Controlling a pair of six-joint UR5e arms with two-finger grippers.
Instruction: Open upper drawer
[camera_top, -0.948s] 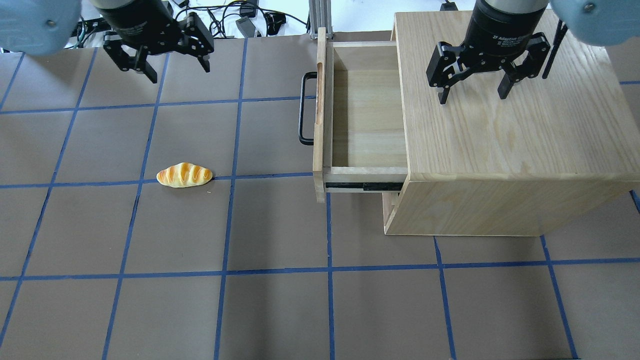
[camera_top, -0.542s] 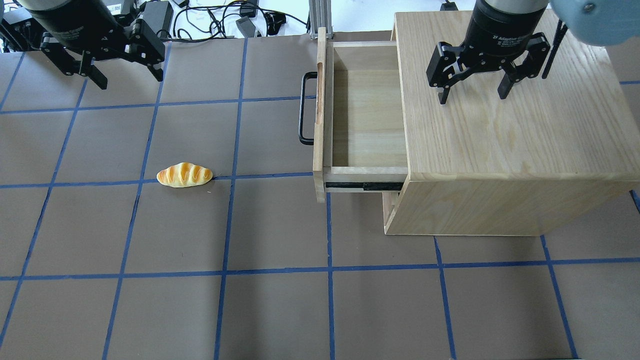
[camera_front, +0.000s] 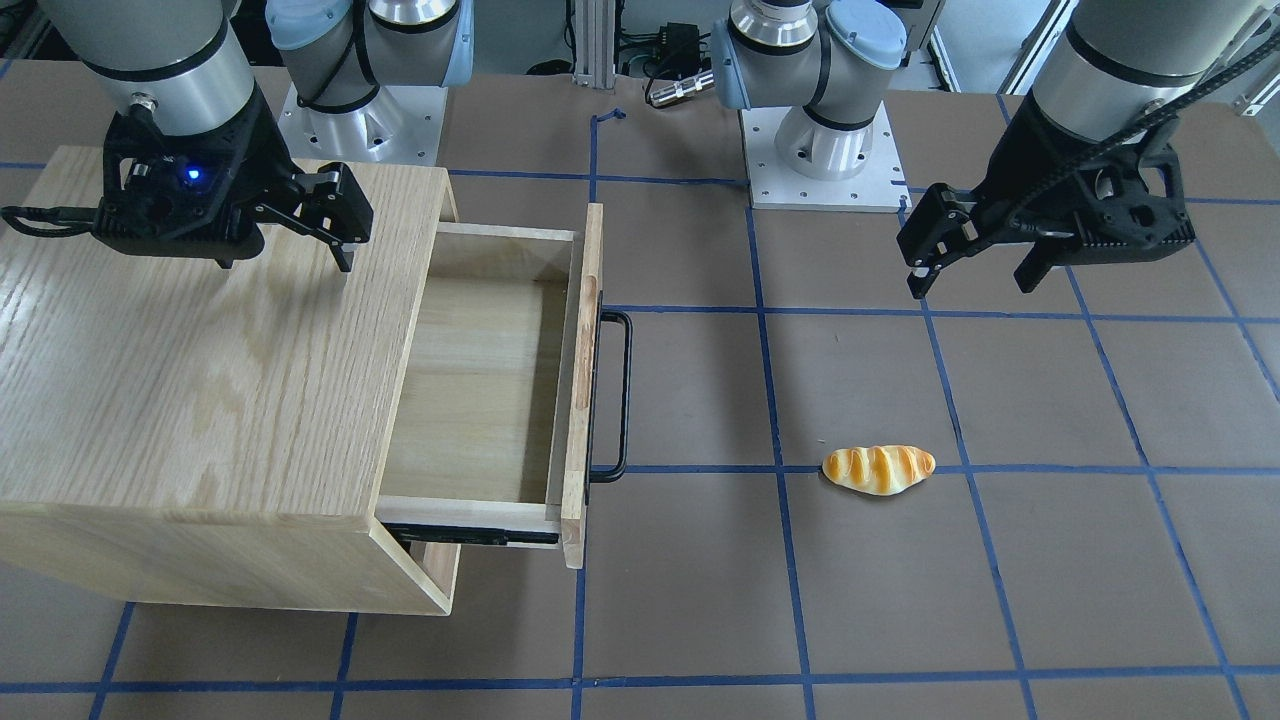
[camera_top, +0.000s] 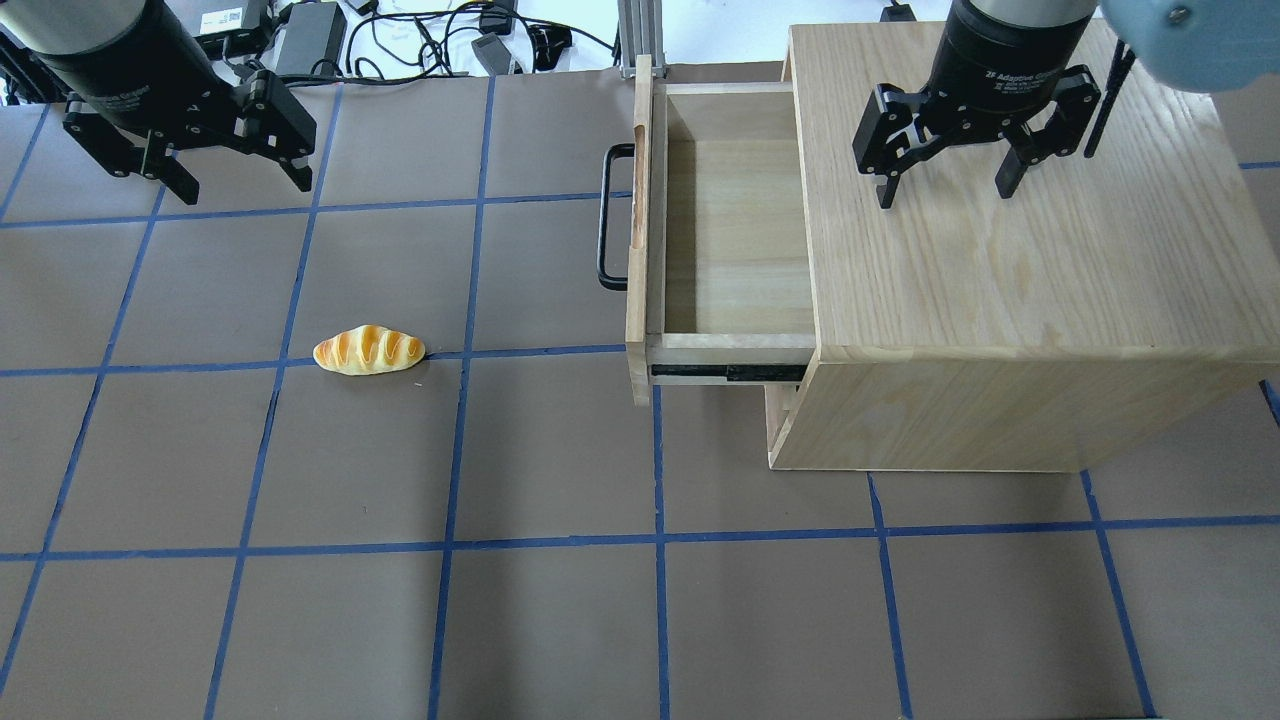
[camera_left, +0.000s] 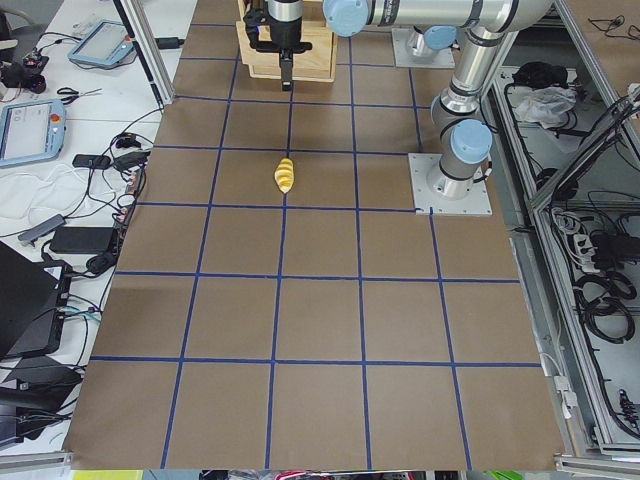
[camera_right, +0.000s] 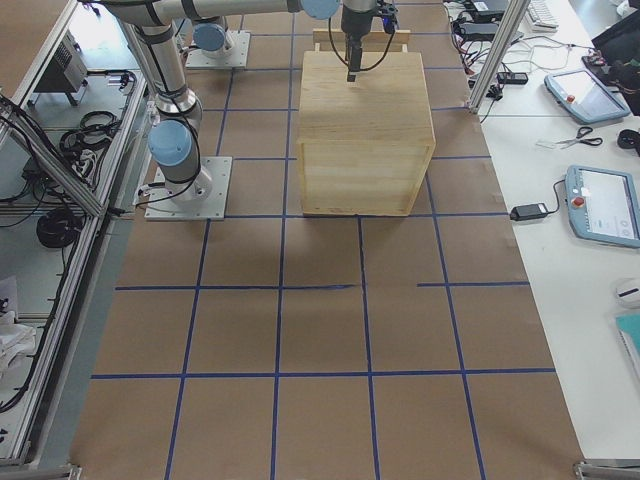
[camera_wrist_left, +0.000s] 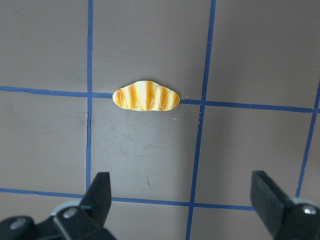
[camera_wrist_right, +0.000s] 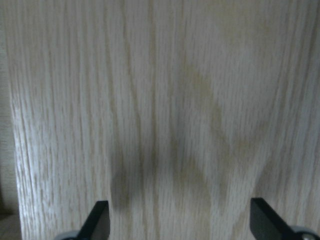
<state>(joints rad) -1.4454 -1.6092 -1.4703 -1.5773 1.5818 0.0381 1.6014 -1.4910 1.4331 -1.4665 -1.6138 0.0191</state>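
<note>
The upper drawer (camera_top: 735, 235) is a shallow light-oak drawer, pulled well out of the oak cabinet (camera_top: 1020, 260) toward the table's middle, and its inside is bare. Its black bar handle (camera_top: 603, 215) and slotted front show; nothing grips the handle. The drawer (camera_front: 480, 390) and handle (camera_front: 622, 395) also show in the front view. My left gripper (camera_top: 245, 185) is open and empty, far left of the handle over the mat; it also shows in the front view (camera_front: 970, 285) and the left wrist view (camera_wrist_left: 184, 200). My right gripper (camera_top: 945, 195) is open and empty, just above the cabinet top (camera_wrist_right: 160, 100).
A toy bread roll (camera_top: 369, 350) lies on the brown mat left of the drawer, below my left gripper (camera_wrist_left: 146, 96). A lower drawer front sits shut under the open one. Cables and adapters (camera_top: 450, 30) lie beyond the mat's far edge. The robot bases (camera_front: 820, 150) stand behind.
My left gripper has moved left, away from the drawer handle, and stays open. The drawer, the bread roll and my right gripper have not moved.
</note>
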